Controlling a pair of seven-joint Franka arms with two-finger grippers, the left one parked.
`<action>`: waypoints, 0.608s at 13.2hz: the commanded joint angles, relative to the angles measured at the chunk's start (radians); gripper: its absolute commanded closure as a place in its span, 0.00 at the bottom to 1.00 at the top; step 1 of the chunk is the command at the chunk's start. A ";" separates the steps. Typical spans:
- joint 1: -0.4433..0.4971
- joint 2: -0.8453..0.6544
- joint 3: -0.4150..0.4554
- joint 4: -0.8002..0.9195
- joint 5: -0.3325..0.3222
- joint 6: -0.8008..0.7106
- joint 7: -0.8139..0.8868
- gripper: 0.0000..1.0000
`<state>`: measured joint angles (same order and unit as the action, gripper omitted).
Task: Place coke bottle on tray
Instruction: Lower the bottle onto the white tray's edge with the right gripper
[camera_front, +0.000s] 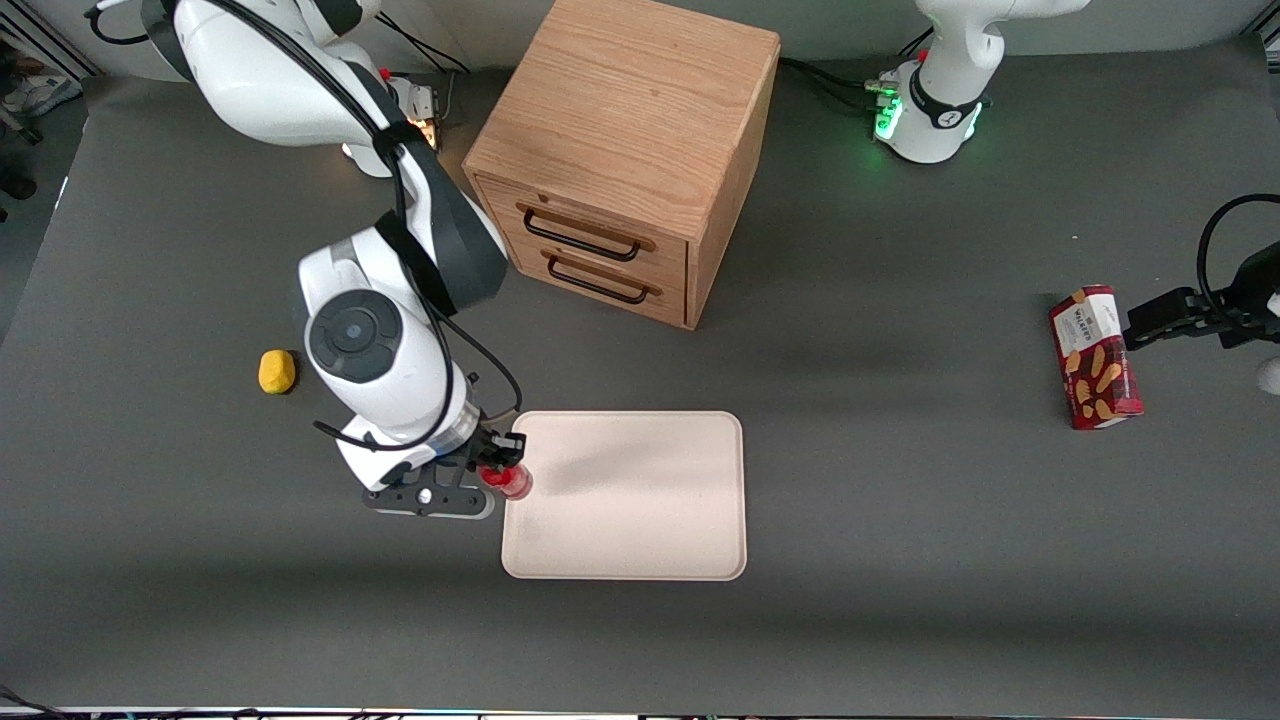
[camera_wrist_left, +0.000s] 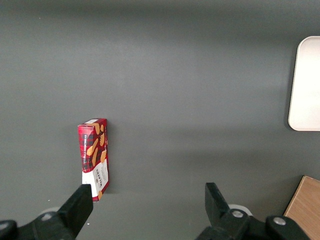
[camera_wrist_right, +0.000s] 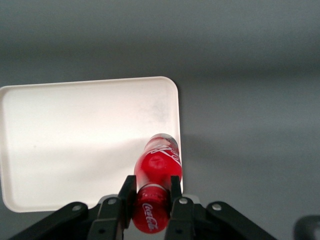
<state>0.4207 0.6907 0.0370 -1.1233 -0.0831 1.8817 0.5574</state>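
The gripper (camera_wrist_right: 152, 192) is clamped on the bottle (camera_wrist_right: 156, 187), one finger (camera_wrist_right: 127, 192) pressed to each side of its red body near the cap end. In the front view the gripper (camera_front: 500, 468) hangs at the edge of the tray (camera_front: 640, 520) that faces the working arm's end of the desk (camera_front: 900, 500), and the bottle (camera_front: 510, 481) pokes out over the tray's rim (whether it touches the tray surface I cannot tell). The tray (camera_wrist_right: 75, 135) lies flat, nearer the front camera than the cabinet (camera_front: 625, 150). A yellow lump (camera_front: 277, 371) sits on the desk beside the arm, and a snack box (camera_front: 1095, 357) lies toward the parked arm's end.
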 joint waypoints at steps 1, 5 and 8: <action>0.000 -0.020 -0.002 -0.085 -0.014 0.091 -0.013 1.00; -0.002 0.022 0.000 -0.104 -0.007 0.160 -0.010 1.00; -0.008 0.029 -0.002 -0.128 -0.004 0.180 -0.010 1.00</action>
<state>0.4185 0.7290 0.0340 -1.2351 -0.0842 2.0406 0.5574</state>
